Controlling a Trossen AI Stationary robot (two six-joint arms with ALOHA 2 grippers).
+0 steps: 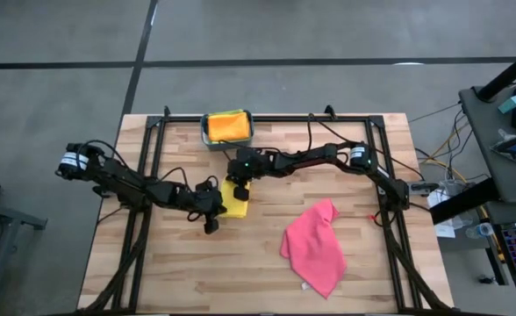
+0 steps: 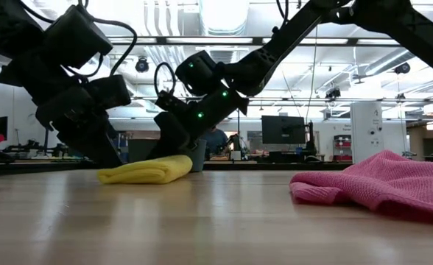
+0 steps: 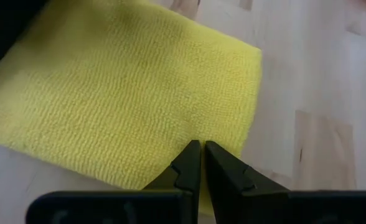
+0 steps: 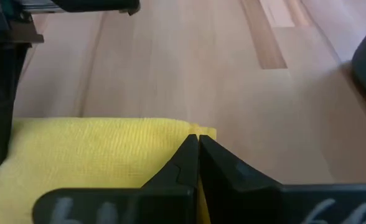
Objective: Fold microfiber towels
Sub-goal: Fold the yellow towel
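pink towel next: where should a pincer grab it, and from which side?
Probably the raised corner of the crumpled pink microfiber towel, the tip pointing toward the table's middle. It is bunched into a narrow peak there while the rest spreads wide and flat, so two fingers can close on it from above. The right pincer, now shut on the folded yellow microfiber towel, is the nearer one.

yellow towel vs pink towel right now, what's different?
The yellow towel lies folded into a compact flat pad; the pink towel lies loose and rumpled, unfolded. Yellow sits mid-table between both arms, with the left claw and right claw shut at its edges; pink lies apart toward the right side, nothing touching it. Both rest on the wooden table.
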